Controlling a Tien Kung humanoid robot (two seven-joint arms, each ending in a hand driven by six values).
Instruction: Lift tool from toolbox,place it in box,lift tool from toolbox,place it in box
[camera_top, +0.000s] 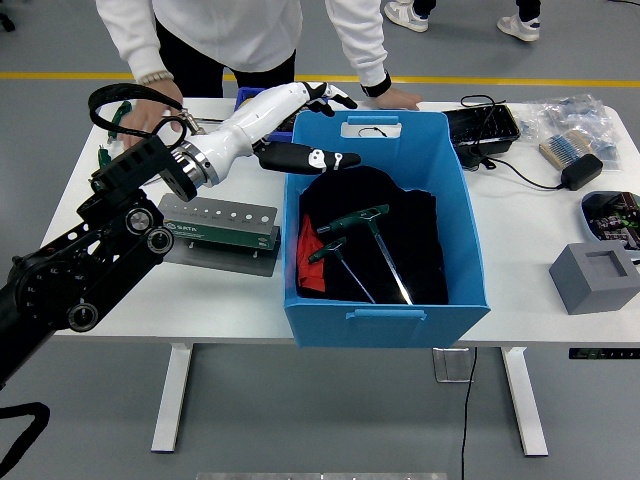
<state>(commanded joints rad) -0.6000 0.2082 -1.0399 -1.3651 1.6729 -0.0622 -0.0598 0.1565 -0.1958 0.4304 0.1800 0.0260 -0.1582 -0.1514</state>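
Lying inside the blue box (385, 240), two T-handle tools (365, 245) are counted; "SATA" is read on one toolbox (218, 222); left hand (310, 125) fingers are spread, empty.

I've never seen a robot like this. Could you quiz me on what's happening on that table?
1. True or false: the robot's left hand holds a tool.
2. How many green-handled T-shaped tools lie on the black cloth in the blue plastic box?
3. Where is the grey metal tool stand with a row of holes? A) inside the blue box B) on the white table, left of the box C) in the person's hand

Key: 1 false, the fingers are spread above the box's far left corner, holding nothing. 2 two. 3 B.
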